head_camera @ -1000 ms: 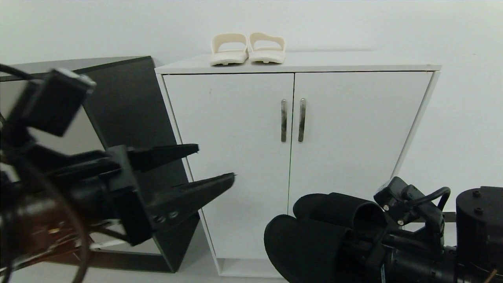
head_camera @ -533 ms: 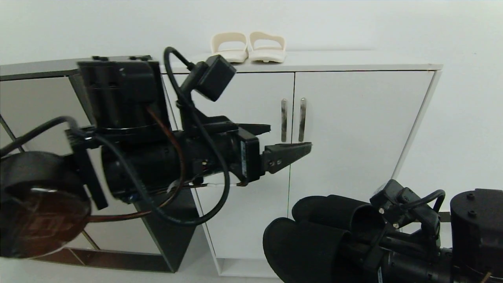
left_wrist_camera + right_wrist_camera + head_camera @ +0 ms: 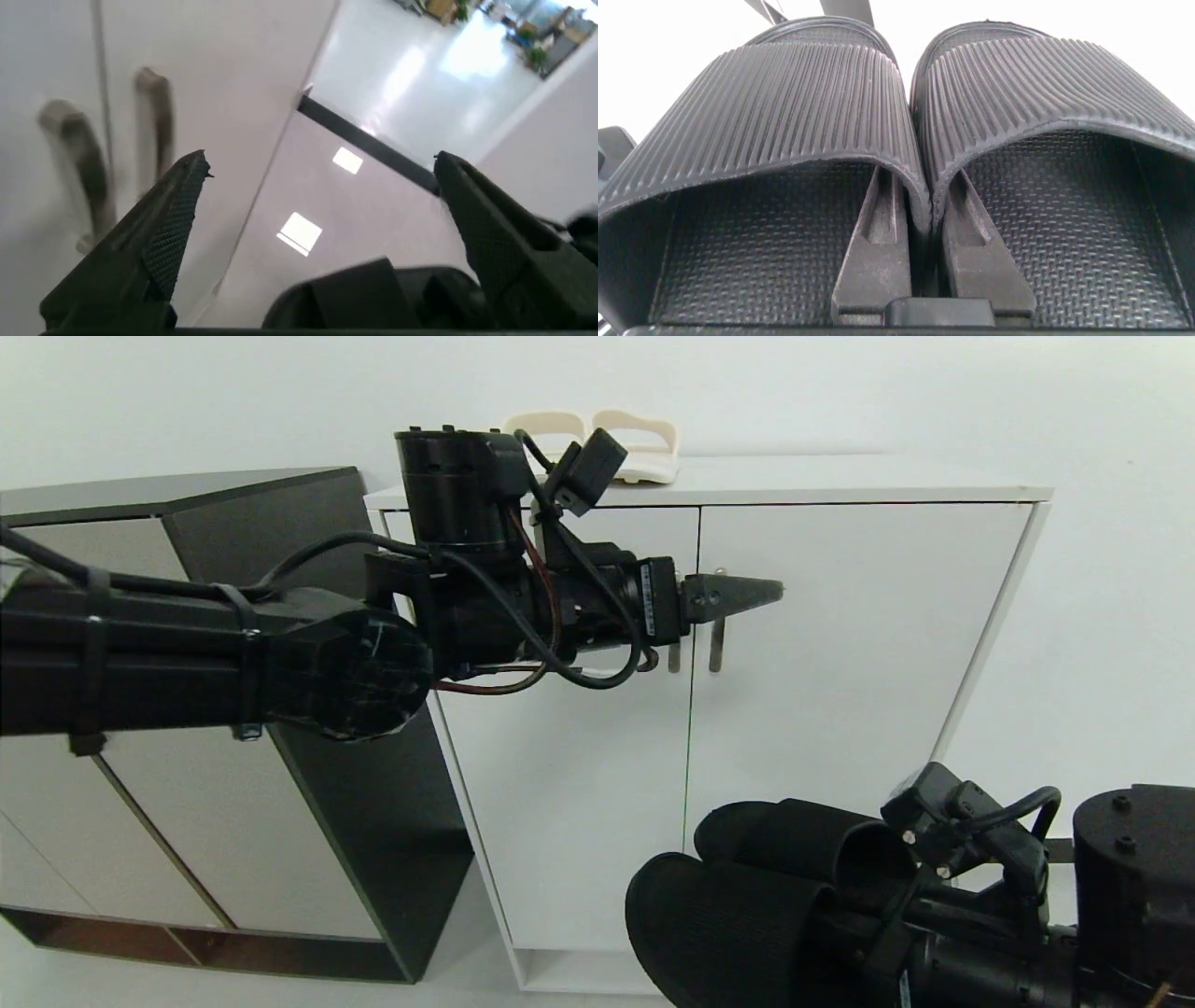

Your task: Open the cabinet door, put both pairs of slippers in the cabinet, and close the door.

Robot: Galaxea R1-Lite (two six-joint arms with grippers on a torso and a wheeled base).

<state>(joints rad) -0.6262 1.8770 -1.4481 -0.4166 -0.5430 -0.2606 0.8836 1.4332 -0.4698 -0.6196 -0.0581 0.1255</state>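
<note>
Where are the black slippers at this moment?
The black slippers are pinched together in the robot's right hand, low on the right of the head view, in front of the white cabinet, whose doors are shut.

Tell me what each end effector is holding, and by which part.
Right end effector: the pair of black ribbed rubber slippers, pinched together by the straps' adjoining inner edges. Left end effector: open, holding nothing.

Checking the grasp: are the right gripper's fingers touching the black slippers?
Touching. In the right wrist view the right gripper has its fingers pinched on the black slippers at their adjoining straps.
</note>
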